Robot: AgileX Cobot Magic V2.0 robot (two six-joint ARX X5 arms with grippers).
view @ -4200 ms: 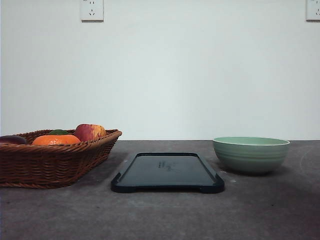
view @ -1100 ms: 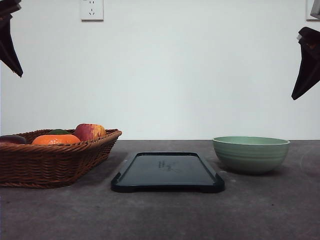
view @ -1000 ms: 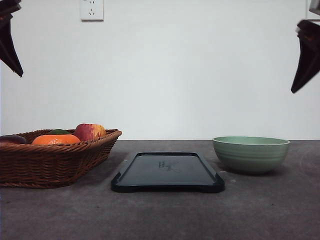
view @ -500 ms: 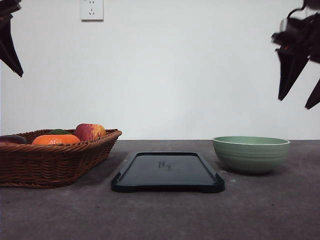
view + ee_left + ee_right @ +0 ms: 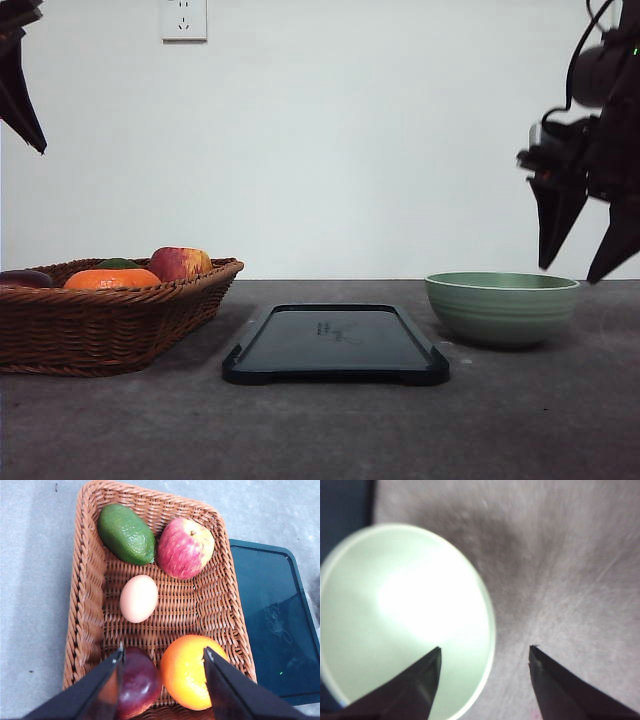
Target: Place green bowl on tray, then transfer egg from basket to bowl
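Observation:
The green bowl point(image 5: 501, 308) stands on the table right of the black tray point(image 5: 335, 344), apart from it. My right gripper point(image 5: 573, 272) hangs open just above the bowl's right rim; in the right wrist view its fingers straddle the rim of the bowl point(image 5: 395, 615), one over the inside, one over the table. The wicker basket point(image 5: 100, 315) sits at the left. The left wrist view looks down on the egg point(image 5: 138, 598) lying in the middle of the basket point(image 5: 90, 595), with my left gripper point(image 5: 162, 652) open high above it. A left fingertip point(image 5: 20, 95) shows at the top left.
The basket also holds an apple point(image 5: 185, 548), an orange point(image 5: 192, 672), a green avocado point(image 5: 126, 534) and a dark red fruit point(image 5: 139, 682). A white wall with sockets stands behind the table. The tray's corner point(image 5: 272, 625) lies beside the basket.
My right gripper has dropped from the upper right edge down toward the bowl, moved a little left, and opened its fingers. The left gripper has also moved, rising a little and opening.

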